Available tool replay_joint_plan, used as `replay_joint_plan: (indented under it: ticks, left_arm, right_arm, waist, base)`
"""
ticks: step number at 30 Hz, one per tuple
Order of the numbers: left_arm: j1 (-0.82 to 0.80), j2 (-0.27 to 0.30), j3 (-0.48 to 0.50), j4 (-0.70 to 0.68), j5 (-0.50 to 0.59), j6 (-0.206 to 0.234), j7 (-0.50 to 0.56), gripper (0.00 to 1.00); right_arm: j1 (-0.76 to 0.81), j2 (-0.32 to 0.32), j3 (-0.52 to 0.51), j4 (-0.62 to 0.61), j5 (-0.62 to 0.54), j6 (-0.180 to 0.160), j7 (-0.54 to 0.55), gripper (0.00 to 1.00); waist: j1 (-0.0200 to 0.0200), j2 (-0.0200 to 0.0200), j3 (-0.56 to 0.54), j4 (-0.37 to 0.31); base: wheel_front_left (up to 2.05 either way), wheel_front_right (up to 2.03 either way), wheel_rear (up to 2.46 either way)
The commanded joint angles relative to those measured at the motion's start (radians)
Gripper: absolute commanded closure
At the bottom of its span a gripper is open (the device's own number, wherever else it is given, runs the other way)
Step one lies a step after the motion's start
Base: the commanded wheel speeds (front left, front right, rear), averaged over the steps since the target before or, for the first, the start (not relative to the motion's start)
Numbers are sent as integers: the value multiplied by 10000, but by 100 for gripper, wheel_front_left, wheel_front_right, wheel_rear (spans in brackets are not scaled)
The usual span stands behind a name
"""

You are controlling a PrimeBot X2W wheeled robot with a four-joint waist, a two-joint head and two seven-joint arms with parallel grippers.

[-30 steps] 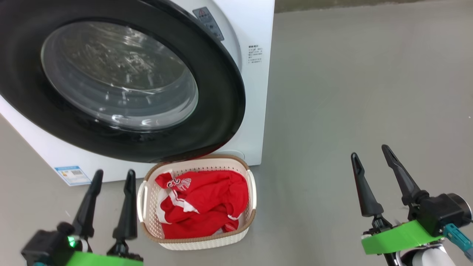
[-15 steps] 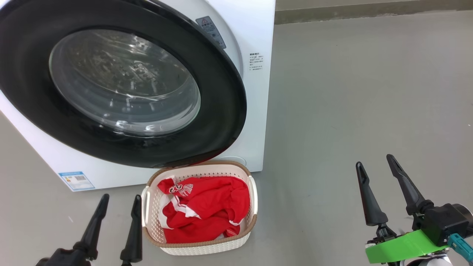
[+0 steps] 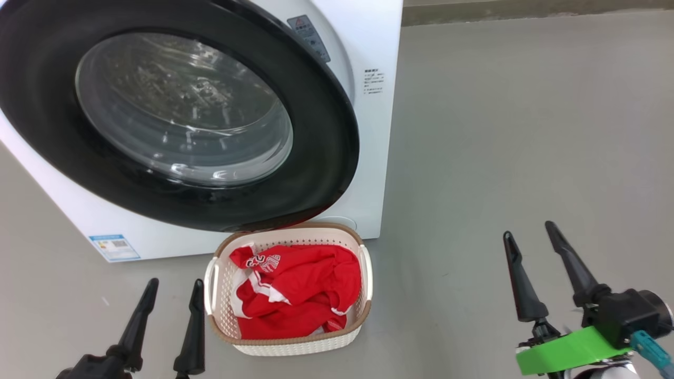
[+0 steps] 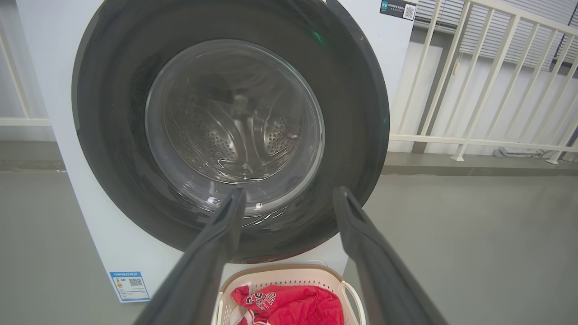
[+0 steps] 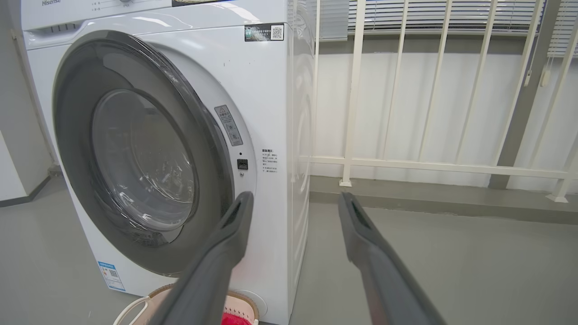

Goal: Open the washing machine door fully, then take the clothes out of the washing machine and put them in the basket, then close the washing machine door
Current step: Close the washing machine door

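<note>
The white washing machine stands at the upper left, and its black-rimmed door is swung nearly shut over the drum. In the right wrist view the door has its right edge a little off the front, so the latch hole shows. The cream basket sits on the floor below the door and holds the red clothes. My left gripper is open just left of the basket, holding nothing. My right gripper is open over bare floor far to the right. The basket and clothes lie just right of the left gripper.
Grey floor stretches wide to the right of the machine. A white railing and a wall with blinds stand behind and to the right. A blue label marks the machine's lower front corner.
The head camera has shifted a little. My left gripper has drawn back toward the bottom edge beside the basket, and the right has dropped slightly. Door, basket and clothes stay put.
</note>
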Motion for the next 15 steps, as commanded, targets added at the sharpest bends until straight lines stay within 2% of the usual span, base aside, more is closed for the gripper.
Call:
replay_joint_plan:
  ticks: [1,2,15]
  left_arm:
    - [-346,70,417,-278,81,-74,-79,0]
    - [-357,52,437,-293,86,-82,-80,0]
    - [-564,-247,586,-583,89,-16,-80,0]
  right_arm:
    - [-504,-49,325,-103,-92,46,-65,89]
    - [-622,-49,363,0,-161,46,-65,100]
    - [-2671,-209,1255,1803,-445,46,-65,100]
  waist:
    - [0,-1,77,89]
    - [0,-1,103,125]
    - [0,-1,737,836]
  base:
    - [0,0,0]
    - [0,0,0]
    - [0,0,0]
